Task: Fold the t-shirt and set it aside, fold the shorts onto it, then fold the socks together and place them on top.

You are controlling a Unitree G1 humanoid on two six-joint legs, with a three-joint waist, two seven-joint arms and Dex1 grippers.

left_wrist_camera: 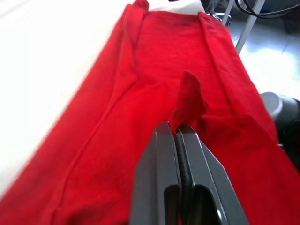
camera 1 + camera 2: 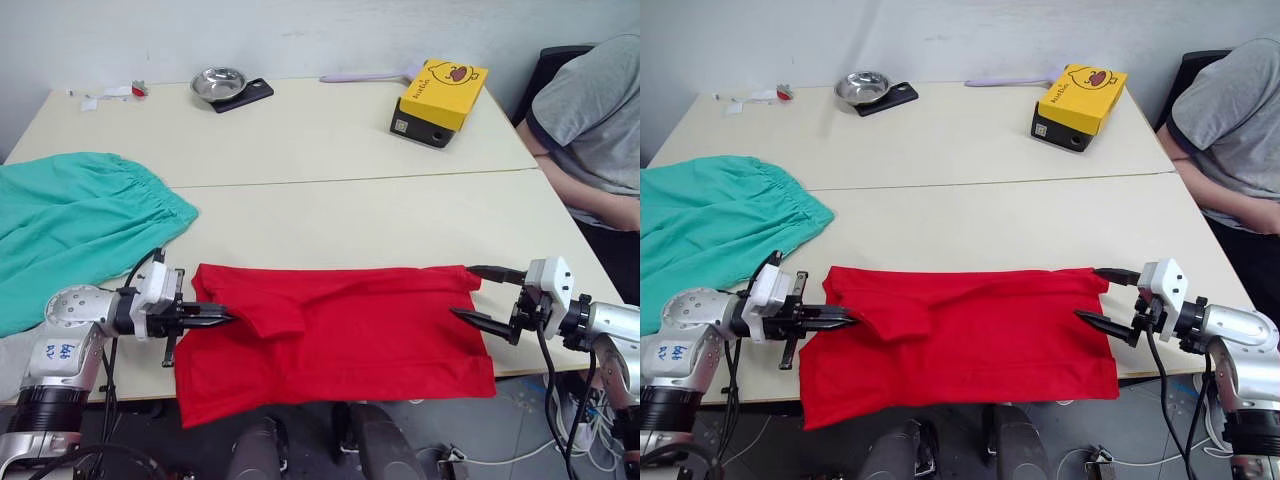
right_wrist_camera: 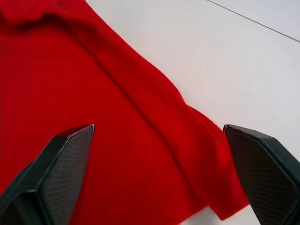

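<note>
The red t-shirt [image 2: 340, 335] lies folded lengthwise along the table's near edge, its lower part hanging over the front. My left gripper [image 2: 222, 320] is at the shirt's left end, shut on a pinch of red cloth [image 1: 187, 101]. At the shirt's right end my right gripper [image 2: 482, 295] stands open, its fingers [image 3: 61, 159] spread just over the hem without holding it. The teal-green shorts [image 2: 75, 225] lie spread at the left of the table. The socks seem to be partly in view at the left edge, below the shorts.
At the table's far side stand a yellow box [image 2: 440, 100], a metal bowl [image 2: 218, 83] on a dark slab and some small bits [image 2: 110, 95]. A person in a grey shirt [image 2: 590, 120] sits at the right. The table [image 2: 350, 150] is bare in its middle.
</note>
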